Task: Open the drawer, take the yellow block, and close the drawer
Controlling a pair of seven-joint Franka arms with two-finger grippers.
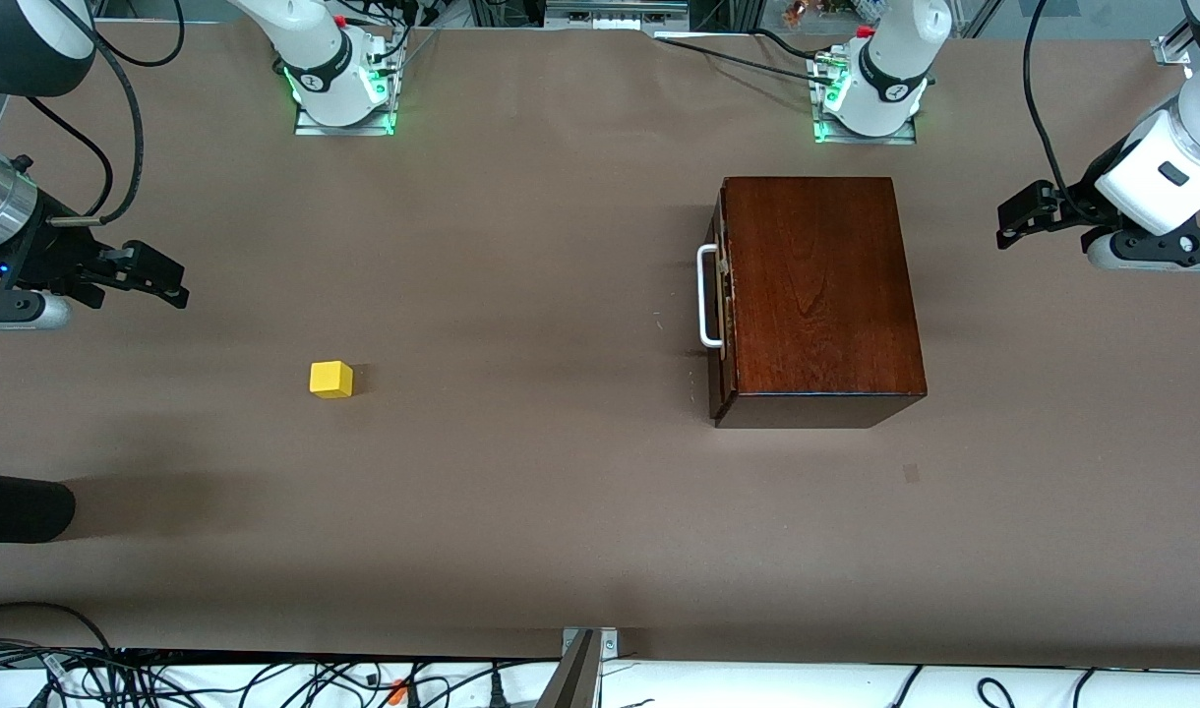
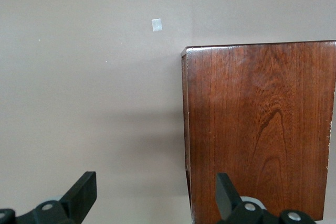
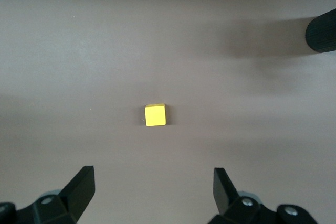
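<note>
The dark reddish-brown wooden box [image 1: 821, 295] stands toward the left arm's end of the table. Its drawer is shut, and the white bar handle [image 1: 706, 297] faces the right arm's end. The yellow block [image 1: 331, 379] lies on the bare table toward the right arm's end, outside the box. My left gripper [image 1: 1018, 218] hangs open and empty in the air beside the box; the left wrist view shows the box top [image 2: 262, 129] past its open gripper [image 2: 156, 192]. My right gripper [image 1: 167, 277] is open and empty above the table; the block [image 3: 155, 115] lies ahead of the gripper [image 3: 154, 187].
A black cylinder [image 1: 20, 507] juts in at the right arm's end, nearer the front camera than the block; it also shows in the right wrist view [image 3: 321, 31]. A small grey patch [image 1: 911, 473] marks the table near the box. Cables [image 1: 266, 678] run along the front edge.
</note>
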